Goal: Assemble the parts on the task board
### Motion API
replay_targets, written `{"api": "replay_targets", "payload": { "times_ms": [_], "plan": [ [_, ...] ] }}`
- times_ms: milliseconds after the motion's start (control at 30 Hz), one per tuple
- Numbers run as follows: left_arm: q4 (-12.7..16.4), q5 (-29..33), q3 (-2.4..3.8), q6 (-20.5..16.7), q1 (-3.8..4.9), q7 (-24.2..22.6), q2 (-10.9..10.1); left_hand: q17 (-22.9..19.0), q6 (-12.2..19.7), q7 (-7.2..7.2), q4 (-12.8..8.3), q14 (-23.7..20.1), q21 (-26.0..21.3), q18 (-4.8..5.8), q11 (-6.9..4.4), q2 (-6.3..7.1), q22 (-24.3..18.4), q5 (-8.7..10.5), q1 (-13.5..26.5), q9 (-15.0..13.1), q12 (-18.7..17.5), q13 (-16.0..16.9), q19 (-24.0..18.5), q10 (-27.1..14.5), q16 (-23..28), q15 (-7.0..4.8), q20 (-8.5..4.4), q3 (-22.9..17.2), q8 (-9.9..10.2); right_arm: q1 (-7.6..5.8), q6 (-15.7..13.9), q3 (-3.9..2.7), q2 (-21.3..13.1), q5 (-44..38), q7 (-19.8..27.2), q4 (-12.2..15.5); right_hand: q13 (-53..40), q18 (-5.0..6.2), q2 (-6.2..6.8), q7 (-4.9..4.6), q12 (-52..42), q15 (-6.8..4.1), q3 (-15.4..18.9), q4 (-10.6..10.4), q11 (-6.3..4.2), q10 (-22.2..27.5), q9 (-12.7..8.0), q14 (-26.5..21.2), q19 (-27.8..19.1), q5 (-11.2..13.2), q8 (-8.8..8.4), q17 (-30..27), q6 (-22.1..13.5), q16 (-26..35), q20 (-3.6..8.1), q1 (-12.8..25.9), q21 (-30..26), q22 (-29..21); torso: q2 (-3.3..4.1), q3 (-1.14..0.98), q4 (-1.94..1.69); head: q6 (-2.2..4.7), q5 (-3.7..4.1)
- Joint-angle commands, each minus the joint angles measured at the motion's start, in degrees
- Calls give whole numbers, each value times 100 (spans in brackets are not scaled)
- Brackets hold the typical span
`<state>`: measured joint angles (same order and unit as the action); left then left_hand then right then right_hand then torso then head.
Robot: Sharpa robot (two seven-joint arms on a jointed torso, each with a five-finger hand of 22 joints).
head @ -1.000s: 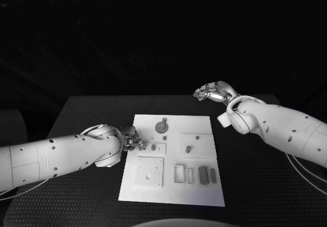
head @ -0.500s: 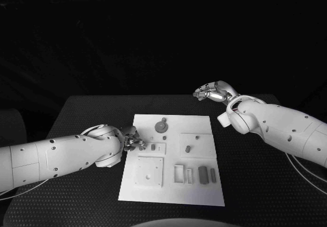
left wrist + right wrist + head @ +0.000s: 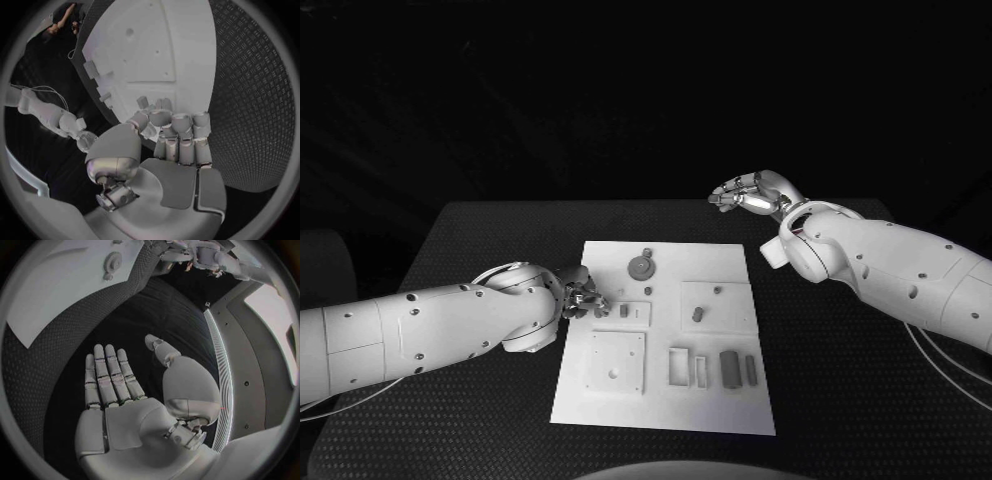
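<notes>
Only right hand empty: left hand (image 3: 583, 299) curled, probably round a small part, at task board (image 3: 718, 405) edge, right hand (image 3: 751, 194) spread beyond it.

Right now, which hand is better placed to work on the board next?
Left. The left hand sits curled at the board's left edge by the parts; the right hand hovers open beyond its far edge.

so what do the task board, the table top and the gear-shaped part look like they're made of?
Task board: looks like rigid white plastic, matte, smooth, with moulded or machined pockets; could be painted metal.
Table top: black textured sheet, likely rubber or embossed mat; a raised diamond pattern shows in the left wrist view.
Gear-shaped part: grey, matte, toothed rim; probably plastic, possibly printed, but too small to say.
</notes>
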<state>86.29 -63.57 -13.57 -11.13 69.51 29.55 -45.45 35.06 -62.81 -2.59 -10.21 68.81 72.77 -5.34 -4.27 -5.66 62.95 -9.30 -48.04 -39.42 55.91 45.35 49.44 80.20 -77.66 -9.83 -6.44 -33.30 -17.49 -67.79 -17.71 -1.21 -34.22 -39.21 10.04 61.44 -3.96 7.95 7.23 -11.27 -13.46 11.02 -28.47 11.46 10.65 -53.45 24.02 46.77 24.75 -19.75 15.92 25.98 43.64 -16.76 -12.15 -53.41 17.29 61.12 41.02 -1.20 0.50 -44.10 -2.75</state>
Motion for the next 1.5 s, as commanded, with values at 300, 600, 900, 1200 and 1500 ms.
{"api": "replay_targets", "payload": {
  "times_ms": [300, 600, 900, 1200, 1500],
  "plan": [
    [16, -37, -17, 246, -26, 25, 22, -5, -131, 93, -10, 9, 30, -3, -50, -48, -11, -48, -9, -5, 37, -1, 7, 6, -25, -49, -860, -25, -31, 5, 68, -3, -2, -7, 41, 1, 5, -92, -13, -120, 40, -3, 17, -4, 1, -32, -7, -54, -34, -39, 33, -11, -54, 18, 12, -45, -29, 13, 0, -4, 2, -13, -3],
    [7, -37, -17, 283, -26, 60, 24, -6, -143, 96, -23, 8, 36, -3, -54, -49, -15, -64, -15, -11, 40, -1, 3, 5, -27, -51, -861, -30, -40, 6, 77, -3, 0, -7, 40, 0, 5, -93, -11, -120, 43, -2, 18, -4, 0, -31, -8, -57, -36, -41, 33, -12, -55, 19, 12, -45, -31, 17, 1, -1, 4, -22, -3],
    [-48, -112, -17, 296, -29, 64, 67, -8, -143, 97, -27, 7, 40, -3, -54, -46, -18, -69, -12, -12, 40, -2, 1, 4, -28, -51, -861, -28, -41, 6, 77, -3, 2, -7, 39, -1, 5, -95, -13, -121, 47, -1, 19, -5, -1, -31, -10, -60, -38, -44, 34, -15, -56, 19, 13, -44, -35, 24, 3, 0, 4, -18, -5],
    [-46, -124, -17, 131, -48, 26, 67, -9, -141, 95, -21, 6, 43, -2, -53, -50, -22, -68, -2, -13, 41, -2, 0, 2, -27, -51, -861, -25, -40, 7, 76, -3, 3, -7, 39, -9, 5, -97, -14, -121, 50, -1, 19, -7, -1, -32, -11, -61, -39, -45, 35, -17, -57, 19, 14, -44, -38, 30, 0, 0, 2, -23, 2],
    [-16, -124, -17, -98, -57, -19, 34, -10, -149, 100, -36, 11, 54, -4, -57, -51, -29, -86, -10, -17, 46, -2, 0, 3, -34, -54, -864, -32, -46, 7, 79, -3, 2, -7, 38, -8, 5, -99, -15, -121, 53, -1, 21, -9, -1, -33, -13, -63, -40, -47, 36, -19, -57, 19, 14, -42, -41, 36, 0, 0, 0, -28, 4]
  ]
}}
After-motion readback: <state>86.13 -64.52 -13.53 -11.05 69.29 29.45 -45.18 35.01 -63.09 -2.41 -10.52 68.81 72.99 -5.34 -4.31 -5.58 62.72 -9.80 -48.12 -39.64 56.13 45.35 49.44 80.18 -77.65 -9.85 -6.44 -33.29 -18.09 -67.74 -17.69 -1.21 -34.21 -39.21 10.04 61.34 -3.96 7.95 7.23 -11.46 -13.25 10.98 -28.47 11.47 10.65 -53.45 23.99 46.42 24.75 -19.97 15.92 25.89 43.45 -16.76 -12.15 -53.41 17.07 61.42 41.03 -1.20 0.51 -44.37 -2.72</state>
